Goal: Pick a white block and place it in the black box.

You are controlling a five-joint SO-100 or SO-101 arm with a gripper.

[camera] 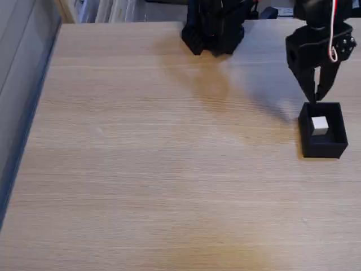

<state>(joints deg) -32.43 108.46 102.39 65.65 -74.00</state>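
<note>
Block (pixel 320 126), white, sits inside the black box (pixel 322 148), toward the box's back half, resting on the floor of it. Box stands on the wooden table (pixel 146 158) near the right edge of the fixed view. Gripper (pixel 316 97) hangs directly above the box's rear wall, tips pointing down, fingers closed together and nothing held. Arm base (pixel 213 28) sits at the table's far edge, well apart from the box. Red and white cable (pixel 334 34) loops along the gripper body.
</note>
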